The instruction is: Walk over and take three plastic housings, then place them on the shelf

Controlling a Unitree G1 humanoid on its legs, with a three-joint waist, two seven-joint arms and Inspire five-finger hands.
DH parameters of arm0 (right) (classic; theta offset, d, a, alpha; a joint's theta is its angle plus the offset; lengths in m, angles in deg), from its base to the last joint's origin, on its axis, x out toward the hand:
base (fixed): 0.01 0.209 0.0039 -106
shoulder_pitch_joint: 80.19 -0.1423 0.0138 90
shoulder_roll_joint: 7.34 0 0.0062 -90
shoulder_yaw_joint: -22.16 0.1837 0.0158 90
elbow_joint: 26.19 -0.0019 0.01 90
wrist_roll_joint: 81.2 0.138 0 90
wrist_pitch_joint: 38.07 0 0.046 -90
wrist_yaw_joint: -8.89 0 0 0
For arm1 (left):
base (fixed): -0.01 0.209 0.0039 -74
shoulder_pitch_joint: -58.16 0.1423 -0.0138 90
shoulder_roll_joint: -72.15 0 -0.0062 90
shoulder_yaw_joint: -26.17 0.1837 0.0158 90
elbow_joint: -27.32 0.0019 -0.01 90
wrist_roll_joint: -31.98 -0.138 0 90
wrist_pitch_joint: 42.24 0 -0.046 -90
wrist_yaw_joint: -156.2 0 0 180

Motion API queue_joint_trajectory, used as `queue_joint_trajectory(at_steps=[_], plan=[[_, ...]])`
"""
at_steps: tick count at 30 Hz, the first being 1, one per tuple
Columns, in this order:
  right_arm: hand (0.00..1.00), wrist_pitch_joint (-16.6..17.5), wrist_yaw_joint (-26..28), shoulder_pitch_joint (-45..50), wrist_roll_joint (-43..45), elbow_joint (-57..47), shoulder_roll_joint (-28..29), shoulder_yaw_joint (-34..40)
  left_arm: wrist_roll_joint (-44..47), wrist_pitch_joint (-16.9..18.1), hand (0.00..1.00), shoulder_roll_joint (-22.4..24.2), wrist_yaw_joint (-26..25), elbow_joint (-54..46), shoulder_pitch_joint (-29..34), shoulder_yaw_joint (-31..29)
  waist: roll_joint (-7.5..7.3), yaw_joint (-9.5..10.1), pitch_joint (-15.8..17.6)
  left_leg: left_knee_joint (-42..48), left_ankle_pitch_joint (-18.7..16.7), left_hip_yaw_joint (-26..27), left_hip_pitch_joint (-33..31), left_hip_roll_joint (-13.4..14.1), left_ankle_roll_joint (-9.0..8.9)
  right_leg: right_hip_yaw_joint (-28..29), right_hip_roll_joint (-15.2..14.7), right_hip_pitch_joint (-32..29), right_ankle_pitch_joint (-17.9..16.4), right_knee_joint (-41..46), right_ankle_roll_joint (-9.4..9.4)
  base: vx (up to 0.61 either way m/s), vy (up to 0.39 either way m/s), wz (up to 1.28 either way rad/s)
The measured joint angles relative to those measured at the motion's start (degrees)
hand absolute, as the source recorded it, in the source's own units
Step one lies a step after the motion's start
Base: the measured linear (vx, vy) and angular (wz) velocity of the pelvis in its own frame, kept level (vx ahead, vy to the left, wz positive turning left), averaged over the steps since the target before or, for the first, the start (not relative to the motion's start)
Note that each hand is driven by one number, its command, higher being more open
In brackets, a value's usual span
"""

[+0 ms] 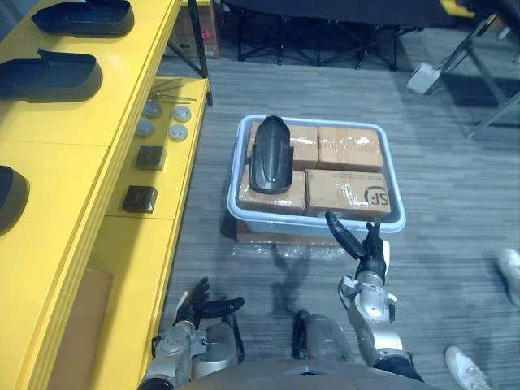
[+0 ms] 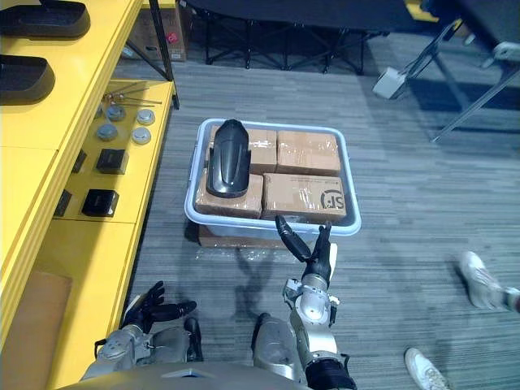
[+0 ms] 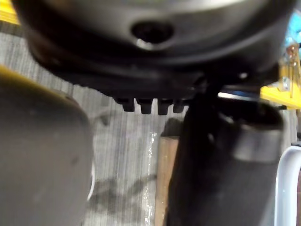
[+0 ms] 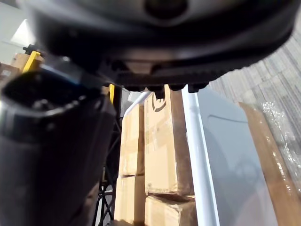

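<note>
Seen from the robot's head, looking down at a grey carpeted floor. A pale bin [image 1: 392,175] sits on the floor in the middle, packed with four taped cardboard boxes [image 1: 349,148]. One black housing [image 1: 270,154], long and curved, lies on top of the boxes at the bin's left side, with neither hand touching it.

Along the left runs a yellow shelf [image 1: 97,138]. Three more housings [image 1: 50,75] rest on its top level, spaced out in a row. Its lower level holds small round discs [image 1: 162,122] and four small black blocks [image 1: 140,198].

The right hand [image 1: 372,258] is raised just in front of the bin's near rim, its fingers straight and spread, grasping nothing. The left hand [image 1: 195,309] hangs low beside the shelf, its fingers loose and released, also empty.

A person's white shoes [image 1: 467,367] show on the carpet at the far right.
</note>
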Motion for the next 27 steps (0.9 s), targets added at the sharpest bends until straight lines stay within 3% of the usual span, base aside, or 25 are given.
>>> queue_joint_trajectory(at_steps=[2, 3, 5, 7, 8, 9, 10, 11, 12, 15, 16, 18, 20, 21, 23, 25, 27], plan=[[1.00, -0.7, 0.9, -0.7, 0.0, 0.0, -0.1, 0.1, 0.1, -0.3, 1.00, 0.1, -0.3, 0.0, -0.2, -0.7, 0.15, 0.18, 0.3, 0.6, -1.3, -0.2, -0.2, 0.6, 0.54, 0.4, 1.7, -1.0, -0.1, -4.9, -0.14, 0.00, 0.015, 0.04], [1.00, -0.9, 1.7, -1.0, 0.0, 0.0, -0.3, 0.2, 0.2, -0.3, 1.00, 0.6, -0.3, 0.2, -0.2, -1.7, 0.60, 0.16, 0.6, 1.5, -2.2, -0.7, -0.2, 1.3, 0.38, 1.5, 3.1, -1.9, 0.6, -8.3, 0.76, 0.05, -0.071, 0.20], [1.00, -1.2, 3.1, -0.7, 0.0, 0.0, -0.5, 0.7, 0.9, 0.1, 1.00, 1.4, -0.3, 0.2, 0.2, -3.3, 0.73, 0.28, 0.6, 4.5, -4.7, -2.0, 0.1, 2.2, -0.66, 1.9, 3.7, -3.4, 2.6, -12.9, 2.59, 0.12, -0.138, 0.34], [1.00, -1.6, 4.6, 0.6, 0.0, -1.1, -0.5, 1.3, 2.9, 0.5, 1.00, 1.8, -0.9, 0.0, 0.7, -4.6, -0.15, 0.93, 0.0, 7.9, -7.2, -3.6, 0.1, 2.3, -2.72, 3.2, 3.7, -3.7, 3.7, -15.6, 3.38, 0.23, -0.223, 0.50], [1.00, -1.7, 5.3, 2.0, 0.0, -2.2, -0.5, 2.1, 4.7, 0.6, 1.00, 2.2, -2.0, 0.3, 0.8, -5.1, -0.19, 1.28, -0.3, 9.4, -8.8, -5.9, 0.1, 2.5, -4.06, 4.4, 4.1, -2.9, 9.3, -14.8, 2.68, 0.28, -0.271, 0.69], [1.00, -1.8, 5.5, 2.6, 0.1, -2.6, -0.5, 2.6, 5.3, 0.6, 1.00, 2.5, -2.5, 0.3, 1.1, -5.1, 0.05, 1.28, -0.9, 9.3, -9.1, -7.1, 0.1, 2.9, -4.69, 4.7, 4.7, -2.6, 11.1, -14.5, 2.02, 0.31, -0.270, 0.81], [1.00, -2.0, 5.8, 3.1, 0.8, -3.3, -0.9, 4.0, 6.8, 0.7, 1.00, 3.9, -3.2, 0.3, 1.9, -5.4, 1.67, 1.41, -2.2, 8.0, -9.1, -8.9, 0.1, 4.6, -5.75, 3.1, 6.2, -2.6, 9.8, -13.7, 0.30, 0.34, -0.218, 0.72], [1.00, -2.9, 5.8, 3.0, 1.5, -5.4, -0.9, 5.8, 7.7, 0.8, 1.00, 5.2, -3.3, 0.4, 2.7, -6.4, 2.79, 1.61, -3.1, 5.9, -7.8, -10.1, 0.6, 5.9, -6.86, 0.7, 6.9, -2.5, 8.7, -13.0, -0.72, 0.35, -0.196, 0.67], [1.00, -3.2, 5.6, 3.0, 1.8, -6.3, -0.9, 6.6, 7.8, 0.8, 1.00, 5.4, -3.4, 0.5, 2.7, -6.7, 2.94, 1.56, -3.1, 5.0, -6.7, -10.4, 1.1, 6.1, -6.89, -0.5, 6.9, -2.1, 7.6, -12.4, -1.14, 0.29, -0.138, 0.64], [1.00, -3.4, 4.6, 3.0, 1.8, -7.9, -0.9, 10.5, 9.0, 1.8, 1.00, 6.2, -2.7, 1.5, 2.7, -7.8, 3.19, 1.90, -3.3, 5.5, -1.8, -10.4, 2.7, 7.6, -5.45, -4.6, 6.7, 3.1, 5.1, -11.9, -3.52, 0.31, -0.192, 0.96], [1.00, -3.5, 4.2, 3.0, 1.8, -8.5, -0.8, 12.8, 8.9, 2.3, 1.00, 6.1, -1.5, 1.5, 2.7, -7.8, 3.14, 2.08, -3.3, 7.3, 0.0, -7.9, 2.6, 8.4, -4.75, -7.0, 6.3, 6.2, 4.6, -12.8, -4.24, 0.19, -0.100, 0.95], [1.00, -3.8, 3.3, 2.6, 1.8, -8.5, -1.0, 15.8, 8.7, 2.4, 1.00, 5.8, -0.4, 1.3, 2.6, -7.7, 2.59, 2.18, -3.7, 7.2, 0.3, -1.6, 0.8, 9.3, -4.30, -10.2, 5.1, 8.5, 4.2, -14.9, -4.46, 0.14, -0.046, 1.19], [1.00, -4.2, 2.3, 1.4, 1.8, -8.1, -1.7, 18.8, 8.6, 2.4, 1.00, 5.6, 0.5, 0.8, 2.3, -7.7, 2.13, 2.08, -3.3, 6.3, 0.3, 4.4, -1.8, 8.7, -4.19, -12.3, 3.0, 10.2, 2.8, -16.6, -1.99, 0.04, 0.035, 1.14], [1.00, -5.0, 1.3, 0.1, 1.7, -6.4, -3.1, 20.2, 7.6, 2.1, 1.00, 6.0, 0.7, 0.9, 2.2, -7.7, 2.90, 2.10, -3.3, 4.1, 1.2, 6.9, -3.2, 8.3, -3.50, -14.6, 2.0, 10.8, 2.8, -16.6, -1.19, -0.02, 0.117, 0.92], [1.00, -6.8, 0.0, -1.1, 1.2, -4.7, -3.9, 20.8, 7.0, 1.0, 1.00, 6.5, 0.7, 0.9, 2.4, -7.7, 3.76, 3.24, -3.4, -0.8, 7.3, 7.7, -2.7, 7.3, -4.28, -15.4, 1.1, 11.7, 2.4, -15.8, 0.43, -0.02, 0.168, 0.50], [1.00, -10.5, -1.5, -2.9, -0.4, -4.4, -2.6, 19.4, 6.4, 0.2, 1.00, 5.2, 1.2, 0.8, 1.1, -7.2, 2.11, 4.65, -3.5, -3.8, 7.8, 8.2, -1.7, 4.3, -3.78, -14.8, -1.2, 11.5, 3.2, -16.2, 2.23, -0.03, 0.206, 0.07], [1.00, -12.3, -1.6, -4.6, -0.5, -4.1, -2.4, 18.8, 5.9, 0.1, 1.00, 4.4, 1.3, 1.2, 0.5, -7.0, 0.96, 4.93, -3.5, -6.2, 8.5, 8.9, -1.9, 2.5, -3.44, -14.3, -2.5, 10.0, 3.4, -16.2, 2.61, -0.05, 0.137, -0.01]])
